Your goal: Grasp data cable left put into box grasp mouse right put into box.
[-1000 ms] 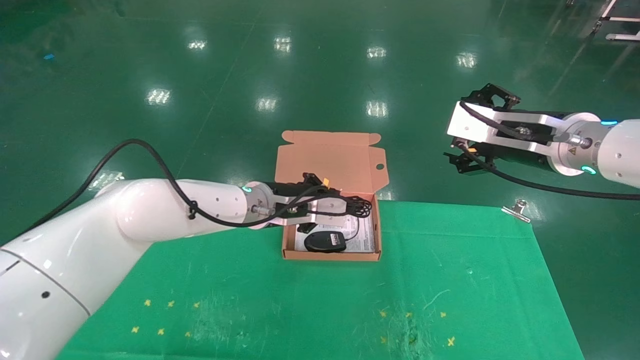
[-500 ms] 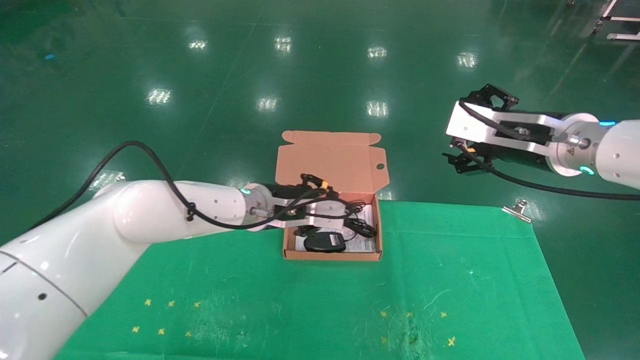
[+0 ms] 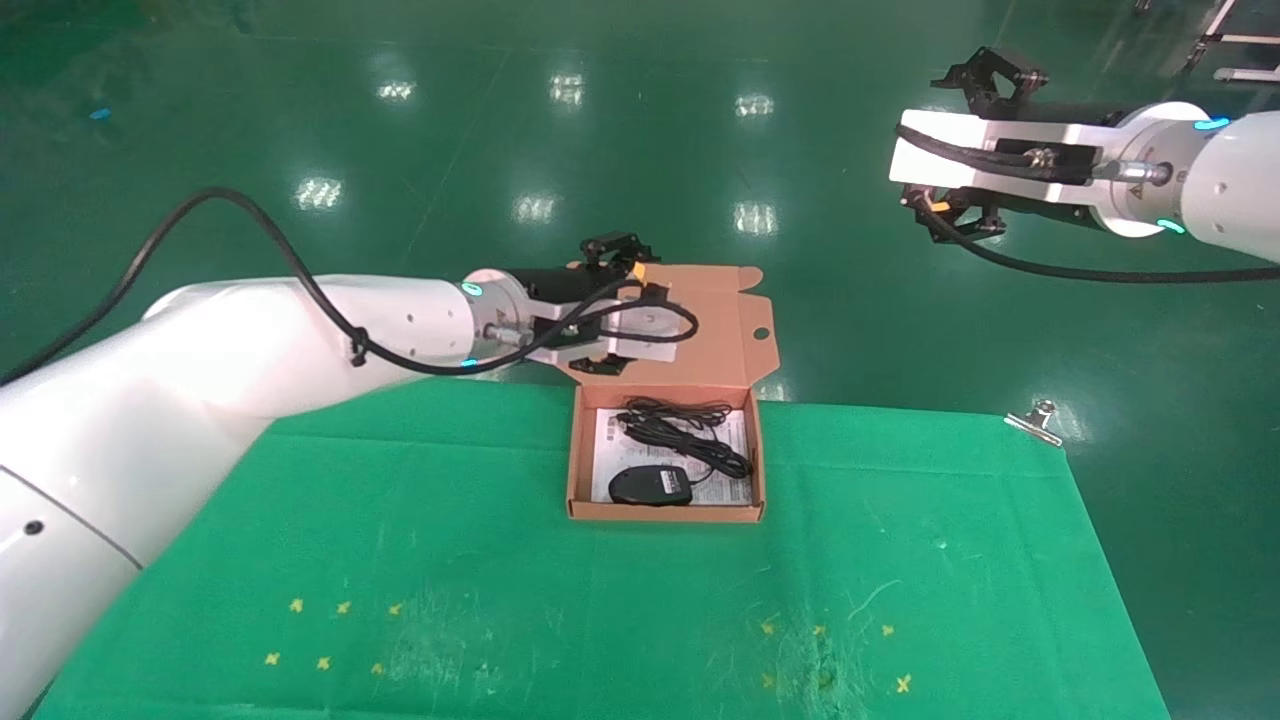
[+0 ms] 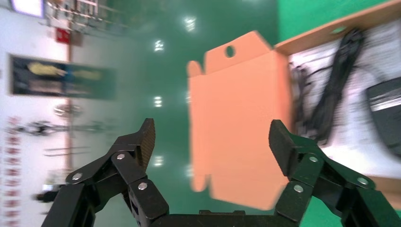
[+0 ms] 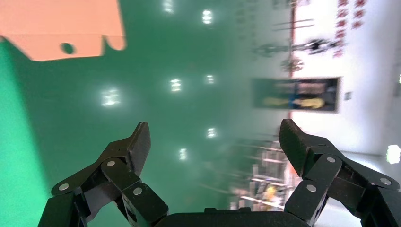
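The salmon-orange box sits open at the far edge of the green cloth, with its lid standing up behind it. The data cable, a tied black bundle, lies inside across the back half. The black mouse lies inside at the front, its cord running beside the cable. My left gripper hangs open and empty above the box's back left corner, in front of the lid. In the left wrist view the gripper faces the lid, with cable and mouse off to one side. My right gripper is open and empty, raised high at the far right.
A printed leaflet lines the box floor. A metal binder clip holds the cloth at the far right corner. Yellow cross marks sit near the front of the green cloth. The right wrist view shows the lid's tab and the floor.
My left gripper let go of the data cable in the box, then rose up and back out of it. The right arm lifted higher.
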Robot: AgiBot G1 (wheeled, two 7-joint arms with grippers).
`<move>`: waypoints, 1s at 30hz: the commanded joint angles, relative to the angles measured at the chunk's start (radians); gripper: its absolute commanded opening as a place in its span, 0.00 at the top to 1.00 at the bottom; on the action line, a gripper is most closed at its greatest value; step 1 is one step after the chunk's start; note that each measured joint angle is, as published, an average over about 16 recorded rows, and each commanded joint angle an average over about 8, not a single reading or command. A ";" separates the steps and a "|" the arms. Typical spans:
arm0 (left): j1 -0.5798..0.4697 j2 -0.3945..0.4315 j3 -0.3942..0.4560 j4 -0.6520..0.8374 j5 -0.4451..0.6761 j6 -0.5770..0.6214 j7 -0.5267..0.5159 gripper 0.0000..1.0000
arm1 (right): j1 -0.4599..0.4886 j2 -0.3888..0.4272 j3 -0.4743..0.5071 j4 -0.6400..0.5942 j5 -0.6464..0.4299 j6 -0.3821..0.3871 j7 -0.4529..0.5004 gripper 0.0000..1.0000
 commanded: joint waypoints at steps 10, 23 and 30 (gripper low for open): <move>0.088 -0.117 -0.112 -0.081 -0.180 0.143 -0.059 0.00 | -0.100 0.029 0.109 0.009 0.204 -0.131 -0.053 0.00; 0.212 -0.279 -0.271 -0.201 -0.423 0.344 -0.138 0.00 | -0.261 0.084 0.274 0.039 0.516 -0.311 -0.111 0.00; 0.278 -0.365 -0.356 -0.264 -0.552 0.451 -0.180 0.00 | -0.346 0.114 0.362 0.054 0.682 -0.406 -0.141 0.00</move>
